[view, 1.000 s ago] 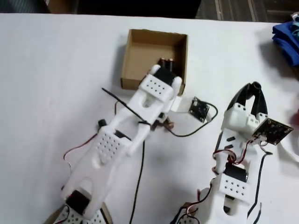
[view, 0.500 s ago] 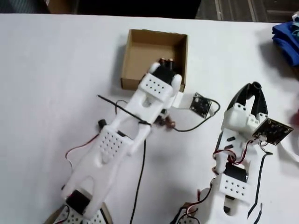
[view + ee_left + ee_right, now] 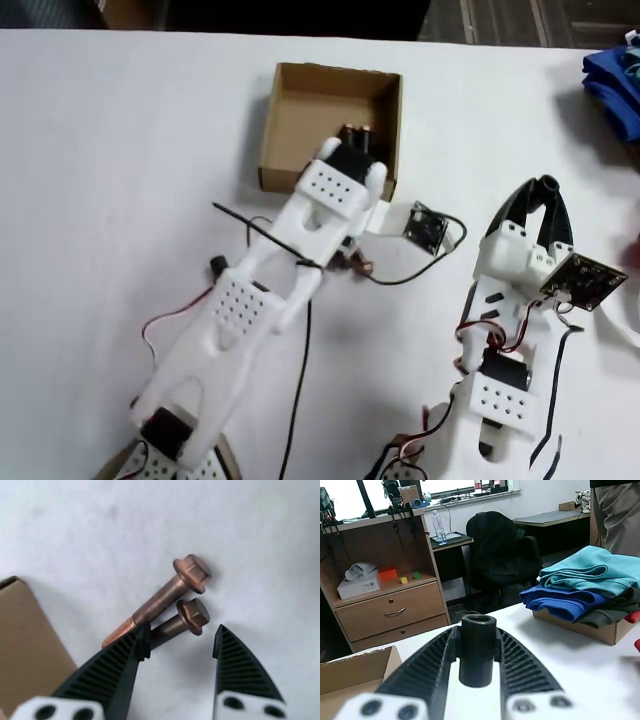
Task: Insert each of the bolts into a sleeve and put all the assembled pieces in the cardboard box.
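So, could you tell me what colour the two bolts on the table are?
The bolts are copper-brown; the left wrist view shows them best.

White table (image 3: pixel 120 150). Two copper bolts lie flat on it, side by side and touching, just ahead of the left claw (image 3: pixel 182 632): long bolt (image 3: pixel 165 597) farther out, short bolt (image 3: pixel 192 616) nearer the tips. Open cardboard box (image 3: pixel 272 130) just beside that claw. Folded clothes (image 3: pixel 612 85) at the table edge, well apart from the right claw (image 3: pixel 545 188).
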You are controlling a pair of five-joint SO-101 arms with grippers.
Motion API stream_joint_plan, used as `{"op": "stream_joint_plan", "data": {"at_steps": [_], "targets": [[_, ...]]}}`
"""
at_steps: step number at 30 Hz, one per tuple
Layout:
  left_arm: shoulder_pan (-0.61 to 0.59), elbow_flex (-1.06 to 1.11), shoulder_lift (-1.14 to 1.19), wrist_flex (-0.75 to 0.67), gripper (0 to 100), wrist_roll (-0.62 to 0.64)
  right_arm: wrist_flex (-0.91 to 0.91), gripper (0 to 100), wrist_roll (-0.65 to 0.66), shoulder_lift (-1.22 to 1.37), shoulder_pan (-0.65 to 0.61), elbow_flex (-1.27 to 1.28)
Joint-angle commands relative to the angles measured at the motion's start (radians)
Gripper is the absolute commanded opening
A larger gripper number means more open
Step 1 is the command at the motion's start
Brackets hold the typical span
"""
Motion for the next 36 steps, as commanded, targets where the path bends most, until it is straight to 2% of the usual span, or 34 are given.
{"op": "stream_joint_plan", "data": {"at_steps": [1,15,20,28,30,33,36], "targets": [[-0.028,0.005,0.005,0.011,23,-0.17,-0.03,2.0,0.009,-0.033,0.008,-0.009],[-0.071,0.001,0.0,0.015,23,-0.169,-0.03,2.0,0.009,-0.033,0.008,-0.009],[-0.1,-0.001,0.0,0.015,23,-0.008,-0.03,2.0,0.009,-0.033,0.008,-0.009],[-0.072,0.004,0.0,0.018,22,-0.006,-0.03,2.0,0.009,-0.033,0.008,-0.009],[-0.071,0.007,0.0,0.02,18,-0.04,-0.03,2.0,0.009,-0.033,0.008,-0.009],[-0.077,0.007,0.002,0.02,2,-0.031,-0.03,2.0,0.009,-0.033,0.008,-0.009],[-0.08,0.007,0.0,0.02,4,0.005,-0.03,2.0,0.009,-0.033,0.008,-0.009]]}}
